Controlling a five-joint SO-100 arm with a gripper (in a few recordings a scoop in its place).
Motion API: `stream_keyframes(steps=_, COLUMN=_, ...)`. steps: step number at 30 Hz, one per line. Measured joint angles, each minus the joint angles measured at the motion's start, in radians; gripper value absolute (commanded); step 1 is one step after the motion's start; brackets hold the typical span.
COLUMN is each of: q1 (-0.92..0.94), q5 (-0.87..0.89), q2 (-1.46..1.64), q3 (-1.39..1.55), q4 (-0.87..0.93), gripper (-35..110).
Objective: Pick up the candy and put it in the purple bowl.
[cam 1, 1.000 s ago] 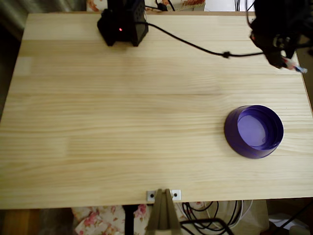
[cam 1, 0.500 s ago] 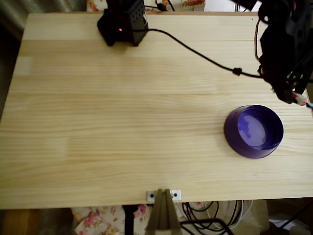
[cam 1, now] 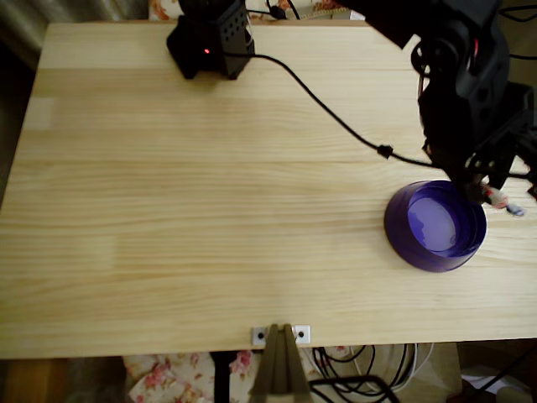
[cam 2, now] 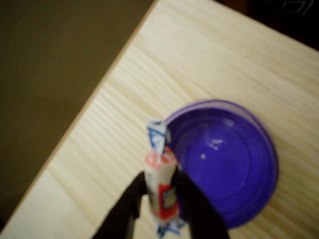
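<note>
Black fingers are pinching the candy [cam 2: 160, 186] between them at the bottom centre of the wrist view, where the gripper [cam 2: 162, 201] is clamped on the middle of the sweet and the whitish wrapper with its red mark and bluish twisted ends is sticking out above and below the grip. In that view the candy is hanging in the air at the left rim of the purple bowl [cam 2: 234, 164], which is sitting just to the right of it, with its lighter violet inside showing. In the overhead view the gripper [cam 1: 495, 195] is sitting at the right of the frame, at the upper right edge of the purple bowl [cam 1: 419, 243], and the candy [cam 1: 501, 201] is poking out of it, lying over the bowl's rim and the wood just outside it. Whether the sweet is over the inside of the bowl is hard to tell. The dark arm [cam 1: 457, 75] is reaching down from the upper right corner. A black cable [cam 1: 327, 105] is trailing across the pale wooden table [cam 1: 210, 210] to a black box [cam 1: 210, 42] with a small red light at the upper left.
</note>
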Motion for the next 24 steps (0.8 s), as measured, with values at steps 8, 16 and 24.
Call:
stream_keyframes(steps=8, q1=0.032, q5=0.005, q2=-0.012, q3=0.063, q4=-0.014, gripper=1)
stream_keyframes(steps=16, q1=0.061, q5=0.006, q2=-0.012, q3=0.11, q4=-0.021, gripper=5)
stream_keyframes(steps=24, q1=0.064, q5=0.009, q2=-0.014, q3=0.118, q4=-0.031, gripper=15)
